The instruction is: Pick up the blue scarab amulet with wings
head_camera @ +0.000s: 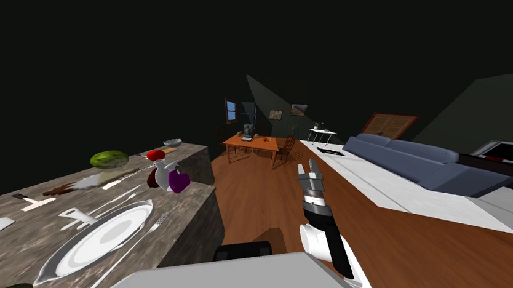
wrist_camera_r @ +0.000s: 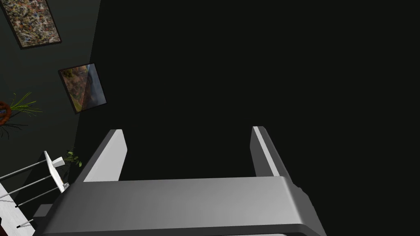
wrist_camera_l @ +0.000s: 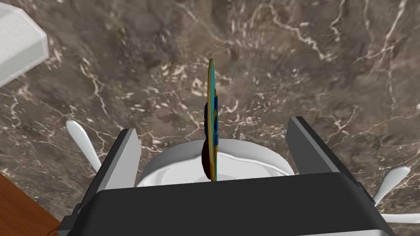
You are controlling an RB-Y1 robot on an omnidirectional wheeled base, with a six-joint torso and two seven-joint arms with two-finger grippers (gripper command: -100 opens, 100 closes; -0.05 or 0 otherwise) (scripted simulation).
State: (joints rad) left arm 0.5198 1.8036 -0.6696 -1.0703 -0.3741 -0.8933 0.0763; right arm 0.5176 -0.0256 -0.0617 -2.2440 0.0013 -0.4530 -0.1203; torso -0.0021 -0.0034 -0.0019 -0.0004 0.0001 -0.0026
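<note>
The left gripper point(wrist_camera_l: 213, 125) hangs over the brown marble counter point(wrist_camera_l: 295, 61), its two fingers point(wrist_camera_l: 123, 159) spread wide. Midway between them stands the amulet point(wrist_camera_l: 212, 102), seen edge-on as a thin upright sliver, teal, orange and blue along its rim, with a dark red lump at its foot; it is clear of both blades. It seems to rest in the white dish point(wrist_camera_l: 254, 157) just behind it, but the gripper's dark body hides its base, so I cannot be sure. Three white handles point(wrist_camera_l: 84, 145) lie on the marble, one outside the left finger and two outside the right, and a white block point(wrist_camera_l: 16, 45) sits further off. In the head view this hand does not show; left of the frame's centre, on the counter, are a purple thing point(head_camera: 179, 181), a red one point(head_camera: 155, 154) and a green lump point(head_camera: 109, 160); a big white plate point(head_camera: 100, 236) lies at lower left. The right gripper point(head_camera: 309, 171) is held out at the frame's centre above the wood floor point(head_camera: 266, 202), well apart from the counter, its blades wide apart.
</note>
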